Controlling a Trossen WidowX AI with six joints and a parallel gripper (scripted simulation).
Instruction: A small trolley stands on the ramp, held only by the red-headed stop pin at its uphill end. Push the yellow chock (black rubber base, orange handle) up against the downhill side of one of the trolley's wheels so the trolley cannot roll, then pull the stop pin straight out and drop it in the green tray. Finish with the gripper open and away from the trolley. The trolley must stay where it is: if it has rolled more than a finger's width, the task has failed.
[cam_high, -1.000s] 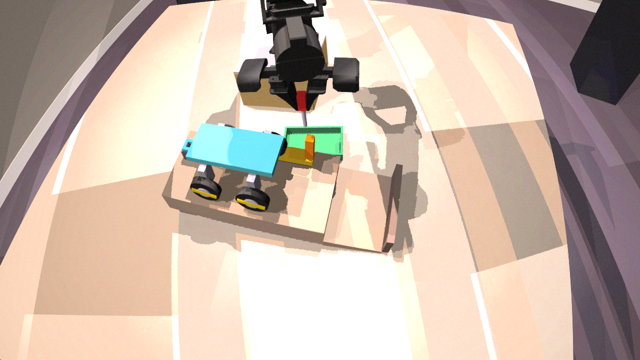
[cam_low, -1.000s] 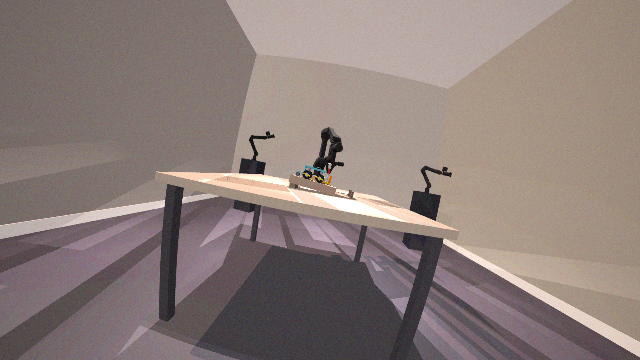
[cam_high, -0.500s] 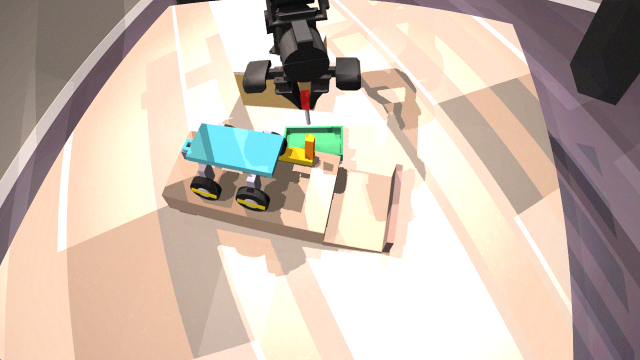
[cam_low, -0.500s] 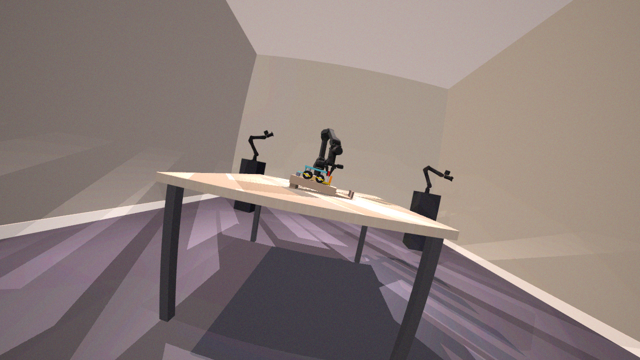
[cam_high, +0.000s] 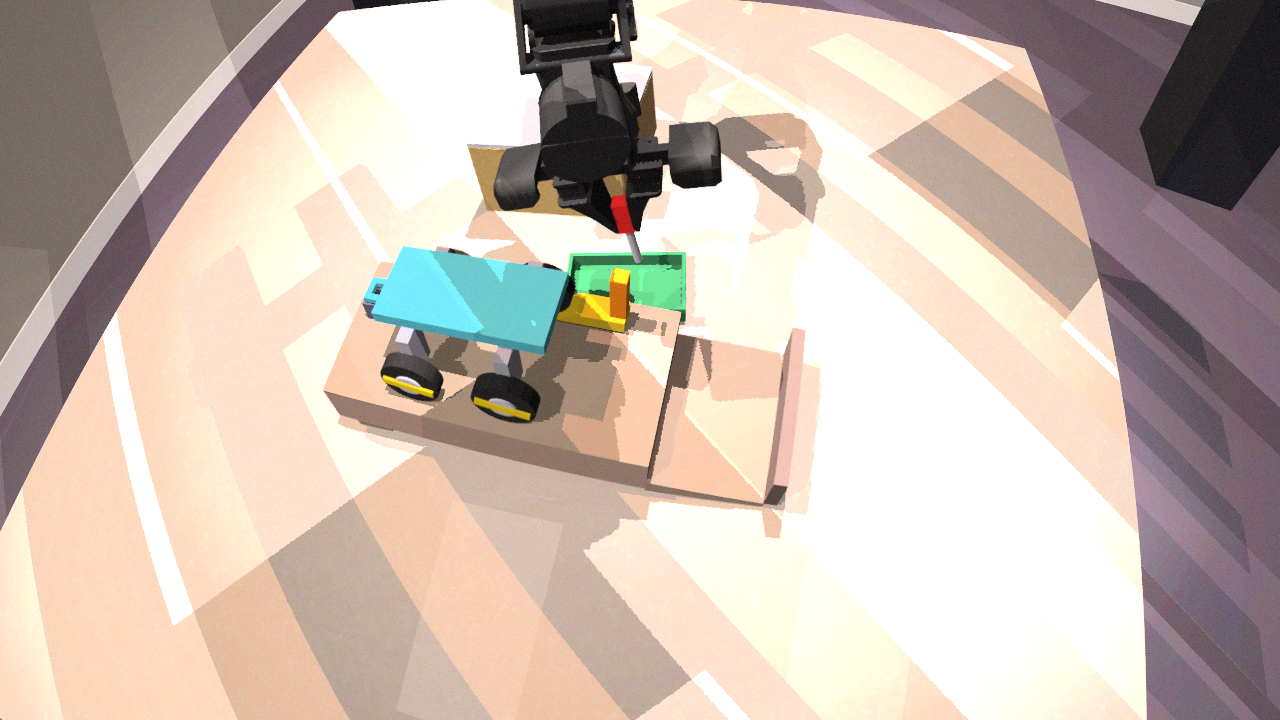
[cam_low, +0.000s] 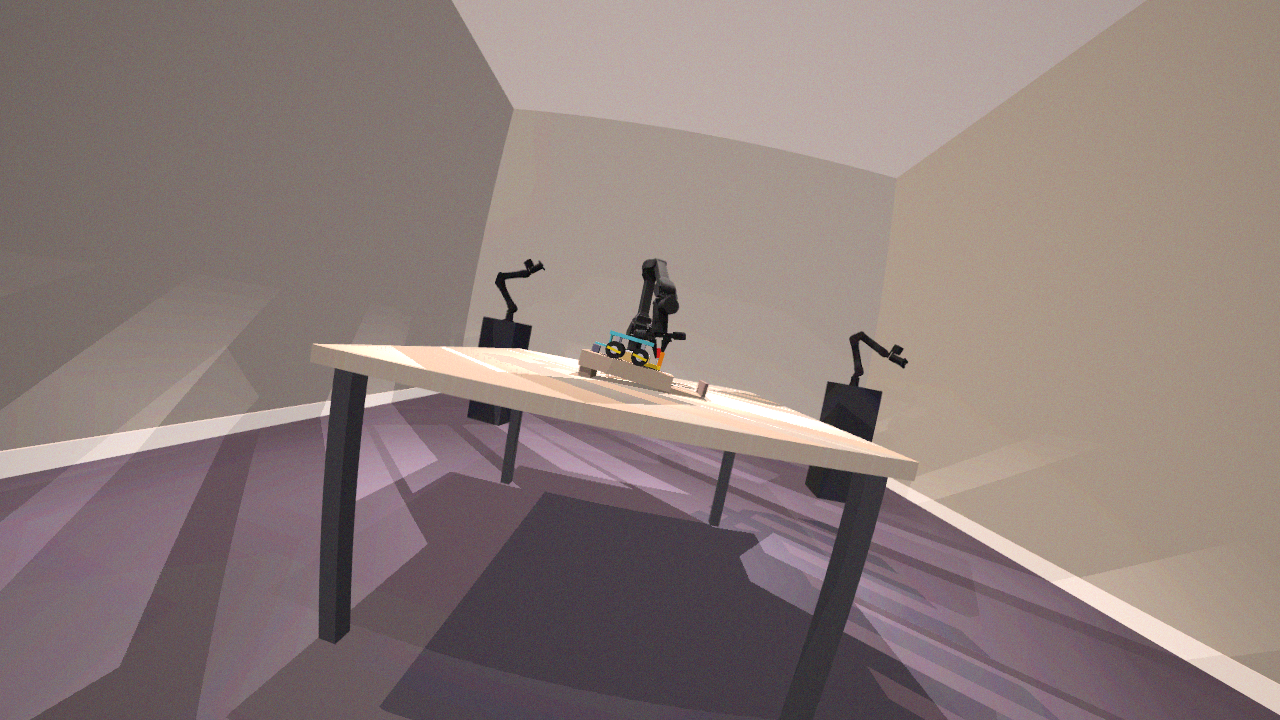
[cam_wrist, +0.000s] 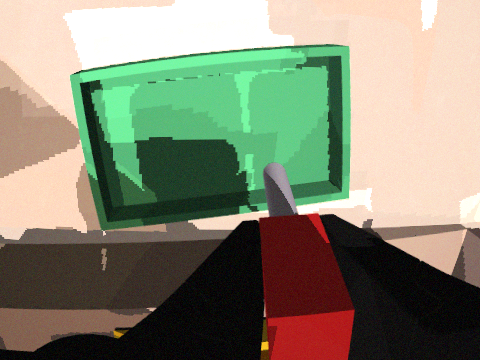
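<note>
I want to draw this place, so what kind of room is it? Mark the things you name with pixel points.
Probably a robot workroom. A black arm (cam_high: 583, 134) (cam_low: 660, 291) stands at a big wooden table (cam_low: 537, 385), and two more arms stand on dark stands (cam_low: 503, 333) (cam_low: 850, 407) behind it.

Purple floor (cam_high: 1190, 295) (cam_low: 572, 573), grey-beige walls (cam_high: 80, 116) (cam_low: 707, 205), pale wooden table (cam_high: 429, 582) (cam_low: 537, 394), sharp-edged patches of light.

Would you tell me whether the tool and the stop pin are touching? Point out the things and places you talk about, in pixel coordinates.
Touching: the wrist view shows the tool's black fingers against the red head (cam_wrist: 307, 270).
</note>
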